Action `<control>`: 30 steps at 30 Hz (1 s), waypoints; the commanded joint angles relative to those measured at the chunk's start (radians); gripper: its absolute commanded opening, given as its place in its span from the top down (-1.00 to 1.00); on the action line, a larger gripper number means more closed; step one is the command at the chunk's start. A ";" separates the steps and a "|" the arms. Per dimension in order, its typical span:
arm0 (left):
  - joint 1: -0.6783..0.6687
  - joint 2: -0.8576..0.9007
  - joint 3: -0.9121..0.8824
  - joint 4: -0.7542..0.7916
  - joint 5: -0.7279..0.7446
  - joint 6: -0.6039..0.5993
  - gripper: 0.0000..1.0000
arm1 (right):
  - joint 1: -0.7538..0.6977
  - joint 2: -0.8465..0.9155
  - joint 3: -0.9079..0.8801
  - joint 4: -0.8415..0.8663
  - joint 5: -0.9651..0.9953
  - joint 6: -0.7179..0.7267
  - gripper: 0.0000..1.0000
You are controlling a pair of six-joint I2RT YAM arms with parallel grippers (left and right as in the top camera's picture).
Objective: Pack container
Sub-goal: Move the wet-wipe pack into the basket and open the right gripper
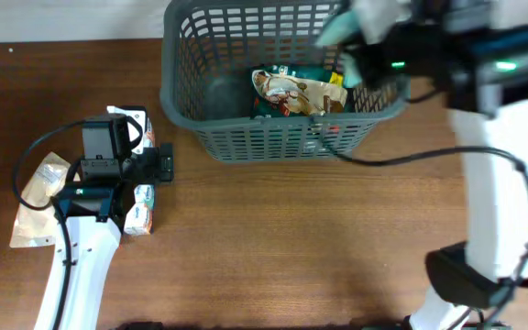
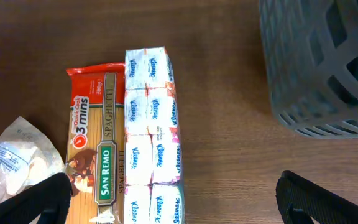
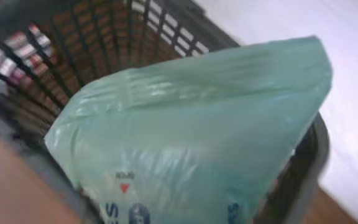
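Note:
The dark grey basket (image 1: 200, 110) stands at the back centre of the table, with printed packets (image 1: 296, 92) lying inside; it also shows in the left wrist view (image 2: 316, 68) and the right wrist view (image 3: 73, 37). My right gripper (image 1: 342, 41) is above the basket's right side, shut on a pale green plastic packet (image 3: 197, 130) that fills its view. My left gripper (image 2: 173, 199) is open above the table at the left, over a Kleenex tissue pack (image 2: 151, 137) and a San Remo spaghetti packet (image 2: 95, 143). The tissue pack also shows in the overhead view (image 1: 140, 206).
A clear bag with pale contents (image 2: 11, 162) lies left of the spaghetti. A tan paper-like bag (image 1: 39, 197) lies at the far left. The right arm's cable (image 1: 401, 158) hangs in front of the basket.

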 commanded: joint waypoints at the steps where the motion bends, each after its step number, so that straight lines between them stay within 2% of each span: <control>1: 0.003 0.002 0.022 0.003 0.001 0.016 -0.99 | 0.037 0.111 -0.056 0.072 0.202 -0.092 0.93; 6: 0.003 0.002 0.022 0.003 0.001 0.016 -0.99 | 0.021 0.253 -0.074 0.146 0.205 -0.080 0.93; 10: 0.003 0.002 0.022 0.003 0.001 0.016 -0.98 | 0.009 0.327 -0.075 0.166 0.193 0.018 0.87; 12: 0.002 0.002 0.022 0.003 0.001 0.016 -0.98 | 0.008 0.334 -0.076 0.162 0.171 0.035 0.55; 14: 0.003 0.002 0.022 0.003 0.001 0.016 -0.98 | 0.008 0.334 -0.076 0.158 0.157 0.043 0.40; 15: 0.002 0.002 0.022 0.003 0.001 0.016 -0.99 | 0.008 0.333 -0.076 0.158 0.158 0.055 0.03; 16: 0.002 0.002 0.022 0.003 0.001 0.016 -0.99 | 0.008 0.328 -0.075 0.153 0.158 0.057 -0.24; 17: 0.002 0.002 0.022 0.003 0.001 0.016 -0.99 | 0.008 0.321 -0.075 0.142 0.161 0.057 -0.41; 19: 0.002 0.002 0.022 0.003 0.001 0.016 -0.98 | 0.004 0.287 -0.075 0.113 0.161 0.059 -0.57; 20: 0.002 0.002 0.022 0.003 0.001 0.016 -0.98 | -0.006 0.239 -0.075 0.110 0.169 0.091 -0.74; 25: 0.002 0.002 0.022 0.003 0.001 0.016 -0.99 | -0.080 0.076 -0.075 0.111 0.216 0.171 -0.67; 30: 0.003 0.002 0.022 0.003 0.001 0.016 -0.98 | -0.268 -0.089 -0.075 0.114 0.182 0.247 -0.72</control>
